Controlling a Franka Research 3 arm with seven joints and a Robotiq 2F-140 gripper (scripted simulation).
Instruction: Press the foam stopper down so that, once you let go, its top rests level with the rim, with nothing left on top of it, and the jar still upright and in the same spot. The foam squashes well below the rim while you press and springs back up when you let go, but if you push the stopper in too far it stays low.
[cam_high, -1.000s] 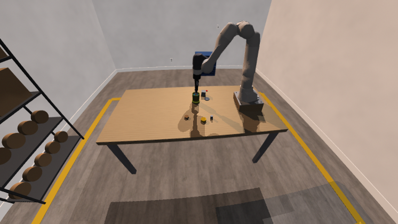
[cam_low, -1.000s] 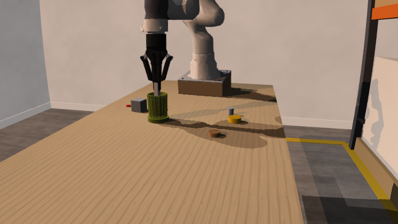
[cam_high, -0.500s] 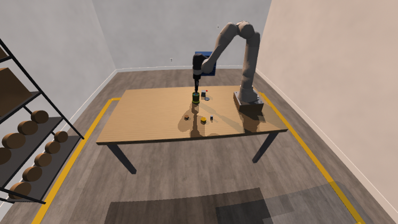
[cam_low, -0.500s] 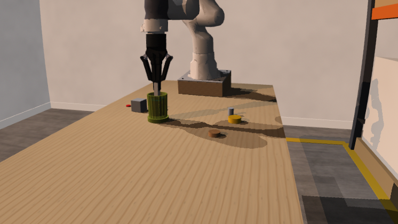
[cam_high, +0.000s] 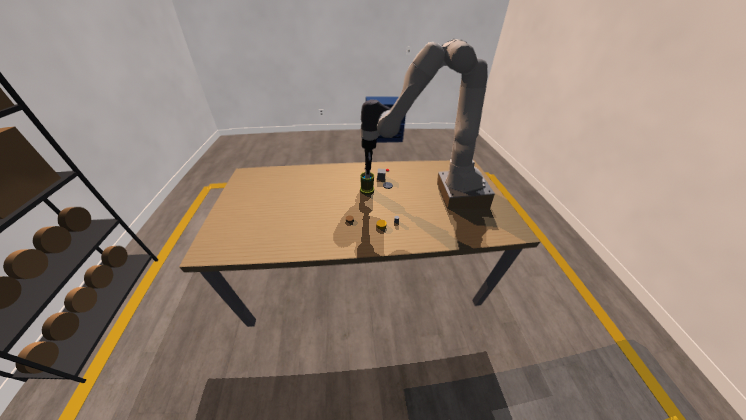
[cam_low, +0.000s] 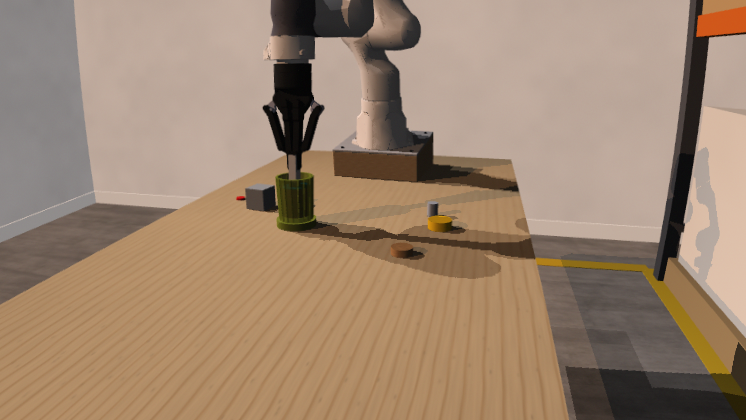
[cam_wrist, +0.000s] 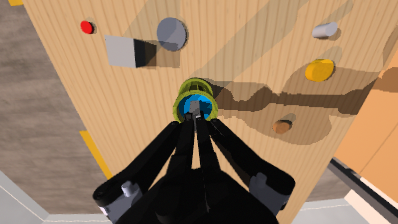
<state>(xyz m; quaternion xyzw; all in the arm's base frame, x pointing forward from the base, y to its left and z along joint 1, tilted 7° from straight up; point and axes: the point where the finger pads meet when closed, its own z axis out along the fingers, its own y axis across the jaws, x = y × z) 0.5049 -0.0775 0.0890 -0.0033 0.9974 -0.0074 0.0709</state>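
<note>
A see-through green jar (cam_low: 295, 201) stands upright on the wooden table; it also shows in the top view (cam_high: 366, 184) and in the wrist view (cam_wrist: 196, 101). A blue foam stopper (cam_wrist: 192, 106) sits inside its mouth. My gripper (cam_low: 294, 174) is shut with nothing between its fingers and points straight down. Its fingertips (cam_wrist: 195, 114) reach into the jar's mouth, just below the rim, and rest on the stopper's top. The gripper also shows in the top view (cam_high: 367, 172). How deep the stopper sits is hard to tell.
A grey cube (cam_low: 259, 197), a small red button (cam_low: 240, 197) and a grey disc (cam_wrist: 171, 33) lie behind the jar. A yellow puck (cam_low: 439, 223), a small grey cylinder (cam_low: 432, 208) and a brown puck (cam_low: 401, 249) lie nearer the table's right side. The arm's base (cam_low: 385, 159) stands at the back.
</note>
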